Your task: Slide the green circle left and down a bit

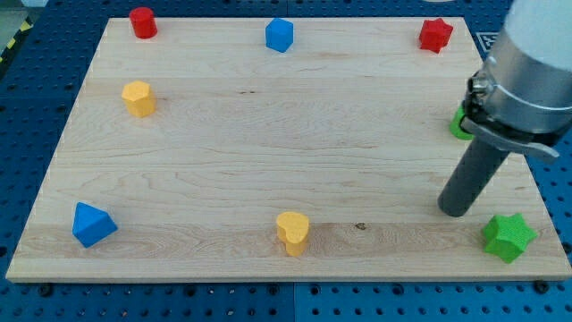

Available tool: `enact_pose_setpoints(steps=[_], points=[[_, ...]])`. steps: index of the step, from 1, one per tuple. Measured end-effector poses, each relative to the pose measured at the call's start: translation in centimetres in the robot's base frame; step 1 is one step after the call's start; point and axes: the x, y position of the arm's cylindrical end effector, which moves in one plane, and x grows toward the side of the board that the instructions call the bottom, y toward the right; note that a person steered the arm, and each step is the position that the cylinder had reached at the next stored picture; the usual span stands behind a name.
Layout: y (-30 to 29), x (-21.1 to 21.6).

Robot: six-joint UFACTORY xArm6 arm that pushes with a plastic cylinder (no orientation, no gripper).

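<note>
Wooden board (268, 134) on blue pegboard table (36, 98), yellow-black tape strip at the view's top left corner (12, 45). Green circle (461, 125) at board's right edge, mostly hidden behind arm (532, 63); only a sliver visible, so no long axis or heading readable, round anyway. No claw on this rig, just a dark rod; tip (453, 213) down on the board, below and slightly left of green circle, apart from it. Green star (508, 237) at bottom right corner, just right of and below tip, not touching. Red star (436, 34) at top right. Blue block (280, 35), roughly hexagonal, at top centre. Red cylinder (143, 22) at top left. Yellow block (138, 97), roughly hexagonal, below it on left side. Blue triangle (92, 224) at bottom left. Yellow heart-like block (292, 233) at bottom centre, well left of tip. No readable writing or brands; small black-white mark (489, 42) right of board, partly hidden, illegible. No containers in view.
</note>
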Motion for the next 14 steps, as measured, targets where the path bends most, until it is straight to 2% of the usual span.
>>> enact_pose_setpoints(steps=[3,4,5,6,7,8,9,11,12,14], points=[[2.3,-1.2],[2.4,-3.8],[4.6,-5.4],[10.2,-4.8],[12.0,-7.1],[11.9,-11.6],[10.8,-12.3],[3.0,-10.7],[1.5,-11.3],[0.5,-15.5]])
